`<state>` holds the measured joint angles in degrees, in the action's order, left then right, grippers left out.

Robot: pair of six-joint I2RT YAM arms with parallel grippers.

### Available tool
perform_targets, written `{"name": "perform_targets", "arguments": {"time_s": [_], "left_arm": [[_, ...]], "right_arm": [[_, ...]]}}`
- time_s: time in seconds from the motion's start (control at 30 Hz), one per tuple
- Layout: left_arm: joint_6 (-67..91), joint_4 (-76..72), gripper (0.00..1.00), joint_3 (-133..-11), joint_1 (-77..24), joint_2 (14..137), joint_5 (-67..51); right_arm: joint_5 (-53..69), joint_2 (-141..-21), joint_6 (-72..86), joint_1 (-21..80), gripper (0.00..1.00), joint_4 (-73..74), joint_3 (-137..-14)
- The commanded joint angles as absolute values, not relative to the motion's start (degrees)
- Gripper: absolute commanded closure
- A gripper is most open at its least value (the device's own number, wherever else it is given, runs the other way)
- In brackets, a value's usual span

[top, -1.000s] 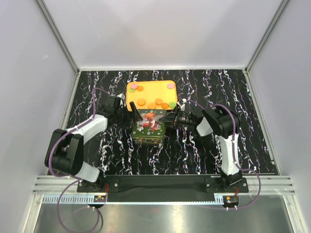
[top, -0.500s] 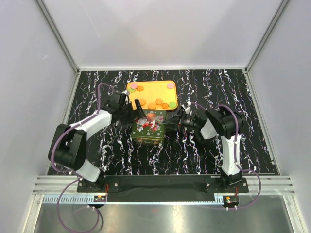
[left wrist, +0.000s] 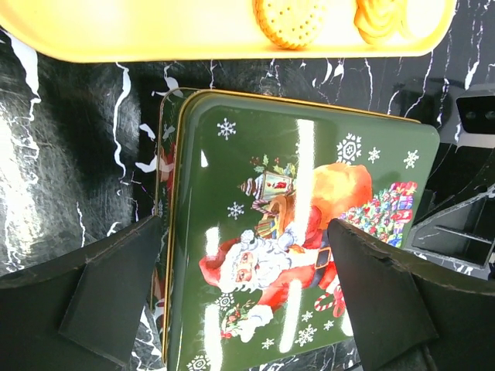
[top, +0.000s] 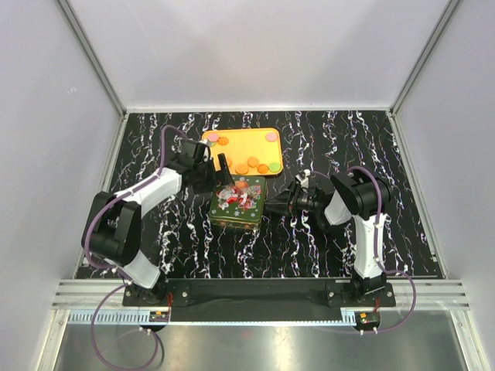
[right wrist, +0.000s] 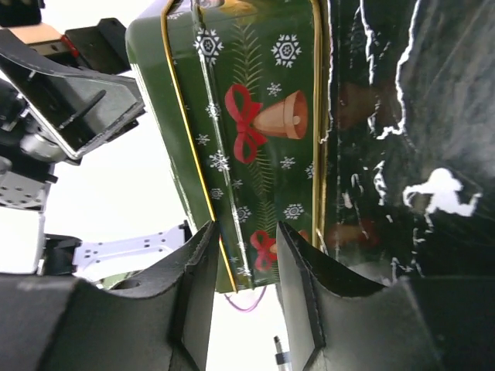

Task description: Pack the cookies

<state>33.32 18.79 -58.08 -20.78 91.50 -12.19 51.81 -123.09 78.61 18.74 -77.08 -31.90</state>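
Note:
The cookies [top: 249,165] lie on a yellow tray [top: 240,145]: orange ones along its near edge, with pink ones at the far corners and a green one at the near right corner. Two orange cookies [left wrist: 290,19] show at the top of the left wrist view. A green Santa tin [top: 238,201] sits just in front of the tray, its lid [left wrist: 302,232] on and slightly offset from the base. My left gripper [top: 222,171] [left wrist: 246,224] hovers wide open over the lid. My right gripper [top: 272,206] [right wrist: 244,228] is at the tin's right side wall [right wrist: 263,131], jaws parted and holding nothing.
The tin and tray stand on a black marbled tabletop [top: 325,147] enclosed by pale walls. A raised rail [top: 255,290] runs along the near edge by both arm bases. The left arm's fingers [right wrist: 77,108] show beyond the tin in the right wrist view.
My left gripper has shifted right and farther over the tin. My right gripper has drawn back and nearer along the tin's right side, its jaws a little wider.

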Motion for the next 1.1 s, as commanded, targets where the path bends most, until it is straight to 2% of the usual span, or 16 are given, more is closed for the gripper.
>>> {"name": "perform_targets", "arguments": {"time_s": [0.0, 0.2, 0.3, 0.47, 0.63, 0.8, 1.07], "left_arm": [[31.2, 19.6, 0.05, -61.52, -21.36, 92.37, -10.72], [30.15, 21.71, 0.05, -63.54, -22.15, 93.69, -10.02], [30.06, 22.59, 0.05, -64.16, -22.32, 94.22, -9.49], [29.45, 24.16, 0.05, -65.65, -23.03, 95.44, -8.35], [28.92, 25.22, 0.05, -67.15, -23.47, 96.33, -7.38], [28.92, 25.66, 0.05, -67.59, -23.91, 97.21, -6.86], [28.83, 26.02, 0.05, -67.76, -24.17, 97.65, -6.33]], "right_arm": [[50.19, -121.47, 74.18, 18.63, 0.56, -82.45, -31.64], [47.64, -116.72, 70.23, 18.63, 0.53, -74.45, -31.82], [47.2, -115.4, 69.96, 18.37, 0.47, -72.6, -32.78], [45.01, -112.86, 65.58, 18.02, 0.3, -63.13, -35.5], [40.71, -110.05, 58.81, 18.02, 0.21, -48.01, -39.8], [41.21, -112.14, 55.9, 18.02, 0.19, -44.03, -42.89], [41.48, -115.13, 55.2, 18.02, 0.23, -44.91, -42.98]]}}
